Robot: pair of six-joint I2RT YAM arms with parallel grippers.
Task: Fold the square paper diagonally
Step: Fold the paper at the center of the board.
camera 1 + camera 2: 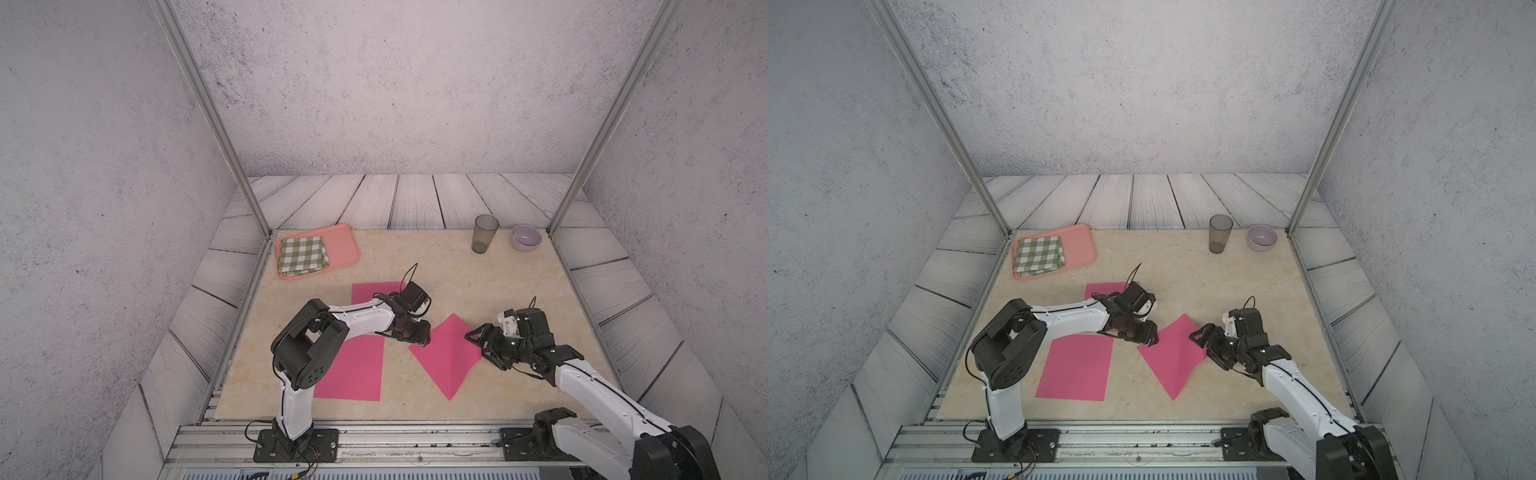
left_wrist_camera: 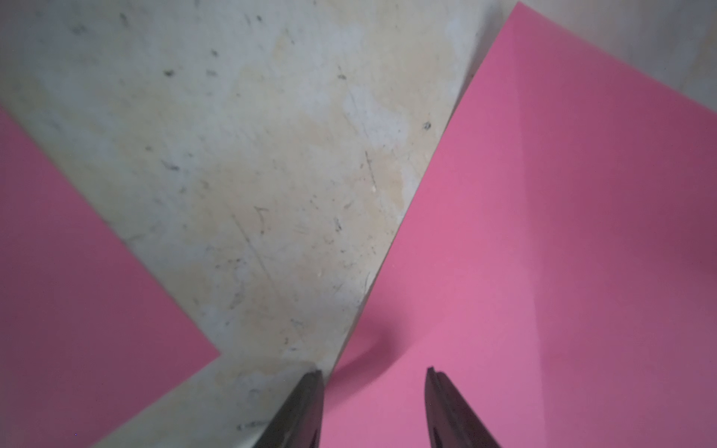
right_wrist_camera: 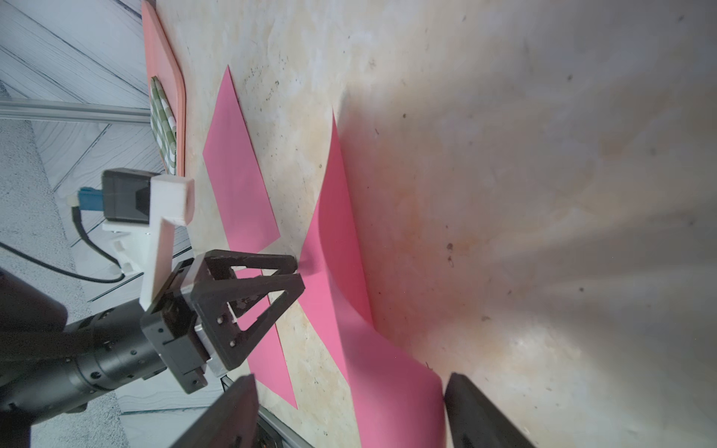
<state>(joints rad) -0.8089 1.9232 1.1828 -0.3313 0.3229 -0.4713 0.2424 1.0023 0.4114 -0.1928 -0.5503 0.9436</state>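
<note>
Square paper (image 1: 442, 353): creased, on table (image 1: 457, 270).
Left gripper (image 1: 419, 337): jaws apart over one corner.
Right gripper (image 1: 478, 345): jaws spread wide, straddling the raised opposite corner.

**A robot test cell dressed up as a room**

I work in a lab rig, not a real home. Bare aluminium posts (image 1: 222, 139) frame the cell. The walls (image 1: 395, 83) between them are flat panels printed to look like rough plaster. Around my desk (image 1: 436, 266) lie boards (image 1: 415, 203) with a drawn wood-plank pattern, and the desk top itself only imitates marble. My left arm (image 1: 357, 320) and my right arm (image 1: 590, 384) are bolted by black base plates (image 1: 297, 445) to a metal rail (image 1: 415, 436) along the front edge. The homely bits are few and sit at the back: a pink tray (image 1: 343, 245) with a checked cloth (image 1: 302, 255), a grey tumbler (image 1: 484, 235) and a small bowl (image 1: 525, 237).
</note>
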